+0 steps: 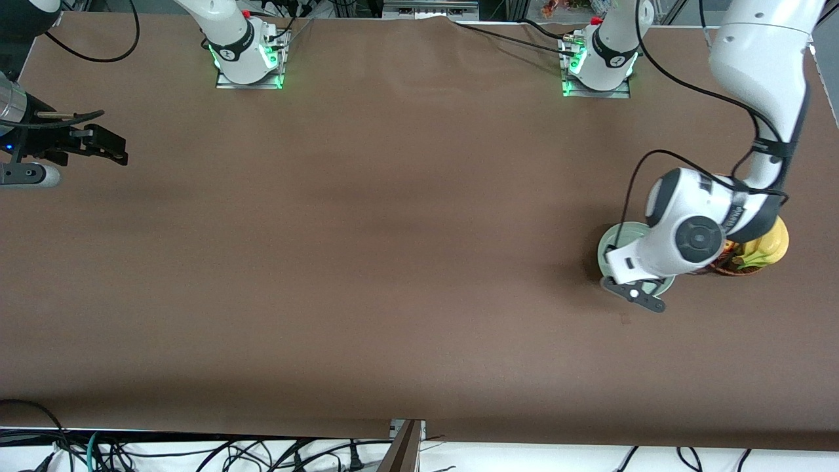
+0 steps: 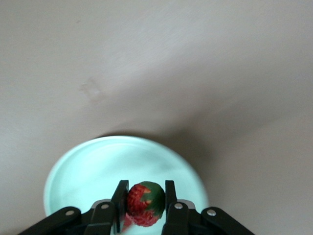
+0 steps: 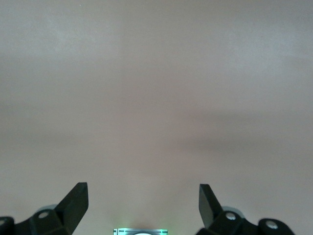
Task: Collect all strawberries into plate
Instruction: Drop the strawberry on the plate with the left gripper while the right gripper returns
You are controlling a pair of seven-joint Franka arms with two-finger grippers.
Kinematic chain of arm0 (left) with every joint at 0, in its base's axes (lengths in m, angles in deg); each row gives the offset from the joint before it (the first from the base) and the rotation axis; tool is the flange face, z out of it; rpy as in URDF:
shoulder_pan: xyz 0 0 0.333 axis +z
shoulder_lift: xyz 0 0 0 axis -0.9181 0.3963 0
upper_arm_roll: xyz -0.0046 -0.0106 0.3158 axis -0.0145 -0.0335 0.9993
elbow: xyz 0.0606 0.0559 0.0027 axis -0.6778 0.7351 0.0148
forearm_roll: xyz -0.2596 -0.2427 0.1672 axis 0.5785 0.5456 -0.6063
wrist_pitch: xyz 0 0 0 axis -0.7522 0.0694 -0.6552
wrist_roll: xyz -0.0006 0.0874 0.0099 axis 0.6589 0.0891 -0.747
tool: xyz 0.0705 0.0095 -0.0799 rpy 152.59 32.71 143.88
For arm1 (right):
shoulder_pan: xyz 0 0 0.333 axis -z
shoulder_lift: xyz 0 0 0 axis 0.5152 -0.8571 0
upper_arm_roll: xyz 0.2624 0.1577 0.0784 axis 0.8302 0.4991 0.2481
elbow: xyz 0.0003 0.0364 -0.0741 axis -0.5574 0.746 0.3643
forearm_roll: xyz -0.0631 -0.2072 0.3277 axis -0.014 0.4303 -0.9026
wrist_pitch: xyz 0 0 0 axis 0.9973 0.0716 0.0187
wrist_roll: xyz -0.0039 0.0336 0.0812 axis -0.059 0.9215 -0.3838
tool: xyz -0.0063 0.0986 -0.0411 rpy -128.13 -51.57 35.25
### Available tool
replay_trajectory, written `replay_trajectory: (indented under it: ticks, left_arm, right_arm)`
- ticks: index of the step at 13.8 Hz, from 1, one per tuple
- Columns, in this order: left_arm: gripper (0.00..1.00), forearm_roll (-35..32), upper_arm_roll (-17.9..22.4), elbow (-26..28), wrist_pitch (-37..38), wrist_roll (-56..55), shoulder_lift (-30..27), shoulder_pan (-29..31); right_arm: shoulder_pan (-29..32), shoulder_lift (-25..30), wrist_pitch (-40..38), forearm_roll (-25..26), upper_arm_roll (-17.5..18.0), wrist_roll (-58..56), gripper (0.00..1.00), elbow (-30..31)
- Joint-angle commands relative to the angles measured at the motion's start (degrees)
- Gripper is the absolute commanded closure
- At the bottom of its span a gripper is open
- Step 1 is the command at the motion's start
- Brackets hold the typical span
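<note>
My left gripper (image 2: pixel 143 195) is shut on one strawberry (image 2: pixel 141 208), red with a green top, and holds it just over the pale mint-green plate (image 2: pixel 88 171). In the front view the left arm's hand covers most of the plate (image 1: pixel 616 237), which lies toward the left arm's end of the table. Part of another strawberry shows on the plate; the hand may hide more. My right gripper (image 1: pixel 111 145) is open and empty, waiting over the right arm's end of the table; its wrist view (image 3: pixel 143 188) shows bare brown table and a bit of a metal arm base.
A brown woven basket (image 1: pixel 734 269) with a yellow banana (image 1: pixel 770 246) stands beside the plate, toward the left arm's end, partly under the left arm. The brown table (image 1: pixel 393 262) stretches between the two arms.
</note>
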Motion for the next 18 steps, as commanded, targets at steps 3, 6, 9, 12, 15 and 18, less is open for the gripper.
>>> replay_trajectory:
  ticks: [3, 6, 9, 12, 15, 18]
  left_arm:
    - [0.28, -1.29, -1.13, 3.59, -6.14, 6.65, 1.60, 3.46]
    - [0.00, -1.11, -1.13, 3.07, -5.79, 6.65, 1.51, 3.72]
    - [0.00, -0.94, -1.48, 1.67, -4.83, 6.47, -0.50, 3.63]
    - [0.00, -0.85, -2.54, -1.39, 1.65, 6.38, -4.71, 3.46]
    - [0.00, -0.50, -3.59, -13.49, 12.72, 5.86, -6.14, 3.11]
    - [0.00, 4.76, -3.59, -21.53, 14.33, 5.86, -6.48, 3.02]
  right_arm:
    - [0.63, 0.49, 0.27, 0.52, 0.96, -0.39, 0.00, 0.34]
    - [0.36, 0.58, 0.45, 0.87, 1.14, -0.30, 0.00, 0.34]
    - [0.45, 0.49, 0.10, 1.04, 1.14, -0.39, 0.00, 0.42]
    - [0.36, 0.49, 0.71, 1.39, 1.14, -0.39, 0.00, 0.42]
    - [-0.95, 0.49, 0.80, 3.76, 1.22, -0.30, 0.00, 0.42]
    - [-0.96, 0.49, 0.80, 3.86, 1.22, -0.39, 0.00, 0.34]
